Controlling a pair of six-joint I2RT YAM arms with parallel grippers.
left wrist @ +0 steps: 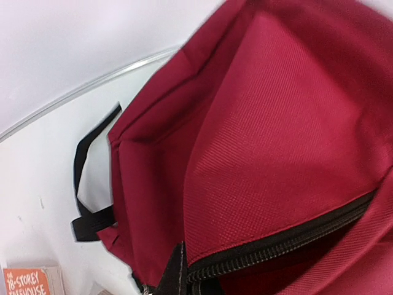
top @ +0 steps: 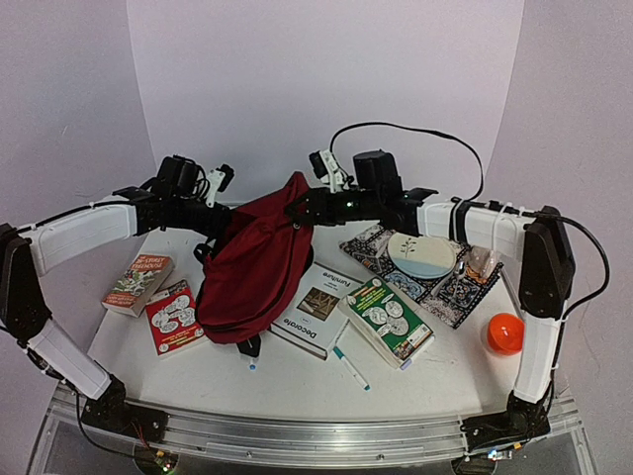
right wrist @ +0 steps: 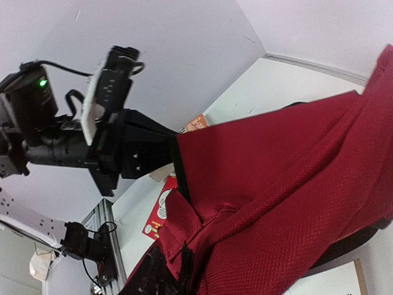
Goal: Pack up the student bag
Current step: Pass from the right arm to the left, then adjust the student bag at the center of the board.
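Your student bag [top: 247, 277] sits in the middle of the white table [top: 297, 391]. Its top is pulled up into a peak between the two arms and its lower end rests on the tabletop. Your left gripper [right wrist: 176, 161] is closed on the bag's fabric edge; the right wrist view shows its black fingers pinched onto the red cloth. Your right gripper [top: 297, 210] is at the raised peak, clamped on the fabric. Red cloth fills the left wrist view, with a black zipper [left wrist: 282, 243] running along the bag's mouth and a black strap [left wrist: 83, 169] lying on the table beside the bag.

Left of the bag lie an orange Treehouse book [top: 138, 283] and a red book [top: 174, 317] right against the bag. To its right lie a white book [top: 316, 309], a green book [top: 388, 319] and a teal-capped pen [top: 349, 367] nearer the front edge. Further right, an oval case [top: 421, 255] rests on a patterned cloth [top: 455, 289], and an orange round object [top: 504, 333] sits near the right arm.
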